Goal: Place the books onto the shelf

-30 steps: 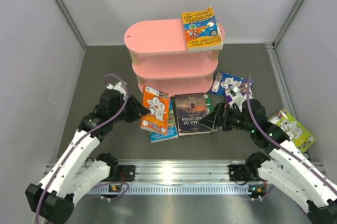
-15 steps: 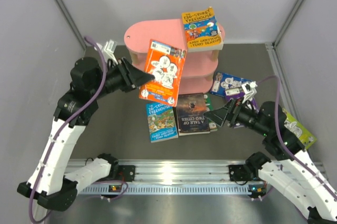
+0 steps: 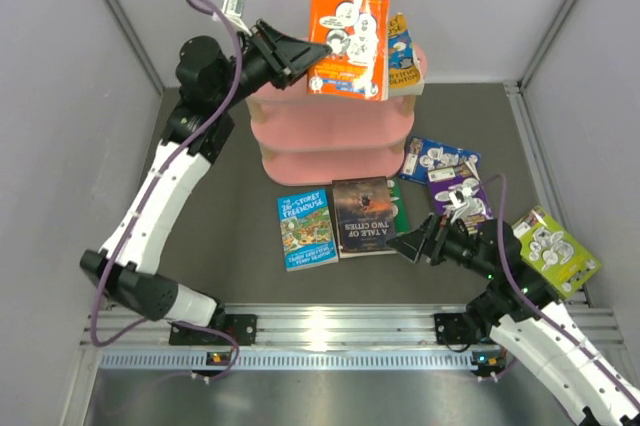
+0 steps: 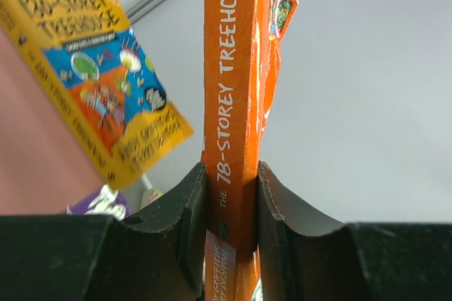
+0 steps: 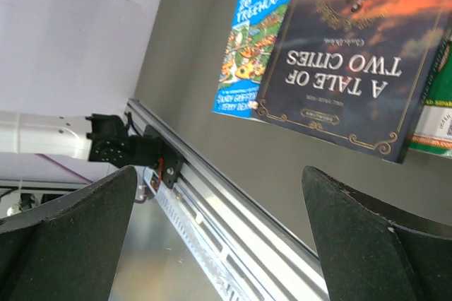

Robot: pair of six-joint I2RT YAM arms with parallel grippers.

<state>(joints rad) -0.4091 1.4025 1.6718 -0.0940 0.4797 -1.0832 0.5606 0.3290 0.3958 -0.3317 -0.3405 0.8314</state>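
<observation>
1. Lifted off the bench (image 3: 230, 216) since a second ago, the orange book (image 3: 348, 36) now hangs over the top tier of the pink shelf (image 3: 330, 131).
2. Its spine, pinched between the left fingers (image 4: 176, 244), reads "78-Storey Treehouse", legible only in the left wrist view.
3. Beside those fingers, a yellow book (image 4: 85, 82) lies on the top tier.
4. Beyond the right fingers (image 5: 63, 237), spread wide on nothing, the blue book (image 5: 258, 39), "26-Storey Treehouse", touches the dark book (image 5: 346, 46), "A Tale of Two Cities".

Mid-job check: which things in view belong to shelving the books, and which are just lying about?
Job:
- shelf
- orange book, gripped by the left fingers above the shelf
- yellow book, on the top tier
- on the table: blue book, dark book, green book, navy book, purple book, lime book

Not the job:
- metal rail
</observation>
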